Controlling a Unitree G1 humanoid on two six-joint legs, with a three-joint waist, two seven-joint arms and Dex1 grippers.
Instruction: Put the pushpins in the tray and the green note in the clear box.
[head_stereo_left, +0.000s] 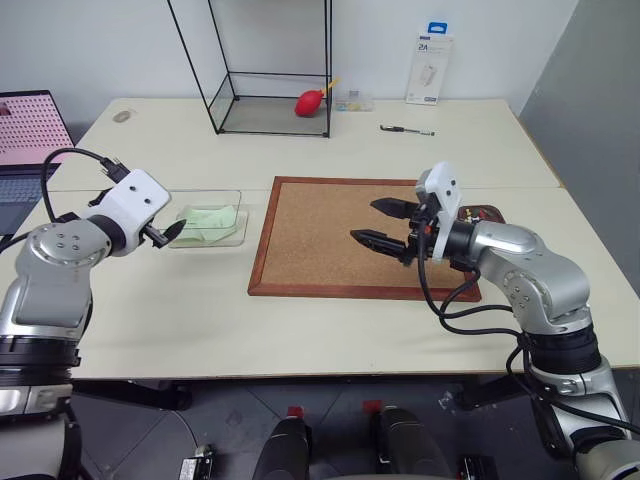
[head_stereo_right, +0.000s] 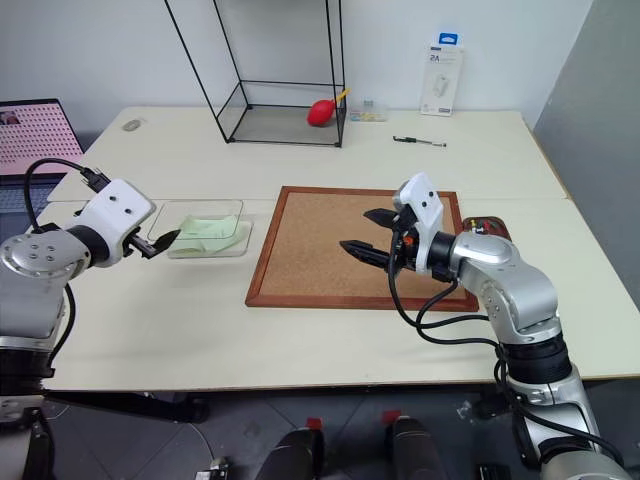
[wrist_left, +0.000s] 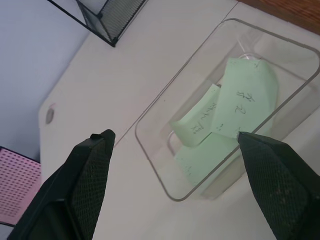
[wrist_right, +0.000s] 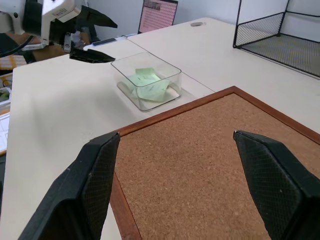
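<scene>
Left gripper (head_stereo_left: 172, 232) jaws spread, empty, green note (wrist_left: 235, 107) lying in the clear box (head_stereo_left: 240, 214) just ahead; best lift straight clear. Right gripper (head_stereo_left: 385, 225) open above the corkboard (head_stereo_left: 320, 250).

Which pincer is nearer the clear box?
Left. The left pincer hangs open at the clear box's outer end; the right pincer is open over the corkboard.

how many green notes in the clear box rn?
3 that I can make out, overlapping in the clear box: green notes. More could be hidden beneath.
</scene>
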